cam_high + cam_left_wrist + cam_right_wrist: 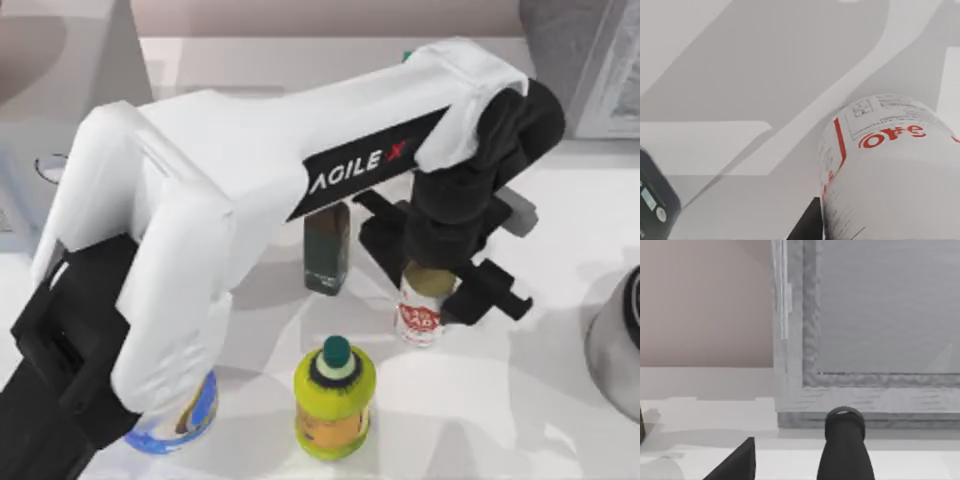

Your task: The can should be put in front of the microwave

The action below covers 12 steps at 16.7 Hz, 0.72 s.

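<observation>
We take the can (421, 312) as our landmark: it stands upright on the table (560, 390), right of centre in the top view, gold top just visible under our left gripper (437, 272). Our left arm (270, 170) reaches across from the left side and the gripper sits directly over the can, black fingers (495, 290) spread on either side of it; jaws look parted around the can, but we can't tell whether they press on it. In the left wrist view the can (890, 165) fills the near side, white w/ red print, w/ a dark device (652, 200) off at the edge. Just left of the can stands a dark green box (327, 250); near it, towards the front edge, the yellow-green bottle (334, 395) w/ green cap. Further left of that, a blue-wrapped roll (185, 420) partly under the arm. A light grey object is well apart from the can, at the far left corner, mostly hidden. The darker grey microwave (590, 60) sits beyond the can to the far right; the right wrist view shows its framed door (880, 315), w/ our right gripper (790, 455) near it, fingers apart. A grey round object (615, 340) lies right of the can at the edge
</observation>
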Each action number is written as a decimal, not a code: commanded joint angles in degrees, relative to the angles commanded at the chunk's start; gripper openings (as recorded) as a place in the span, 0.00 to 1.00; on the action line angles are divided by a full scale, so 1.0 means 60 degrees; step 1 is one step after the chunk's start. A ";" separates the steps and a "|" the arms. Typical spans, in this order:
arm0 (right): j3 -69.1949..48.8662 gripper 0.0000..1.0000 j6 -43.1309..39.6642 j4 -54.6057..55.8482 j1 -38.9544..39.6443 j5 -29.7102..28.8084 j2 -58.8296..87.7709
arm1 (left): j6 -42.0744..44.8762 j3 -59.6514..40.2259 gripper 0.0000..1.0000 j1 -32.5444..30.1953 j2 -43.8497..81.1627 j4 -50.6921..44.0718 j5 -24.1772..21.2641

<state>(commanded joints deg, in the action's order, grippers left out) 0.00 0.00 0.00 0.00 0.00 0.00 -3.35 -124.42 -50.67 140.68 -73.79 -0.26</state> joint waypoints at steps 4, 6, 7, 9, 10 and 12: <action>0.0000 1.00 0.0000 0.0000 0.0000 0.0000 0.0000 | 0.0099 -0.0887 0.00 -0.0175 0.0052 -0.0743 0.0075; 0.0000 1.00 0.0000 0.0000 0.0000 0.0000 0.0000 | 0.0023 -0.1375 0.00 -0.0084 0.0065 -0.1214 0.0052; 0.0000 1.00 0.0000 0.0000 0.0000 0.0000 0.0000 | -0.0009 -0.1529 0.00 -0.0031 0.0070 -0.1400 0.0026; 0.0000 1.00 0.0000 0.0000 0.0000 0.0000 0.0000 | -0.0027 -0.1637 0.00 0.0017 0.0077 -0.1555 -0.0005; 0.0000 1.00 0.0000 0.0000 0.0000 0.0000 0.0000 | -0.0027 -0.1637 0.00 0.0017 0.0077 -0.1555 -0.0005; 0.0000 1.00 0.0000 0.0000 0.0000 0.0000 0.0000 | -0.0007 -0.1620 0.00 -0.0019 0.0085 -0.1533 0.0003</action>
<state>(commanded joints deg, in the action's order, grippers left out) 0.00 0.00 0.00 0.00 0.00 0.00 -3.39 -134.14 -50.78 141.19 -82.99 -0.25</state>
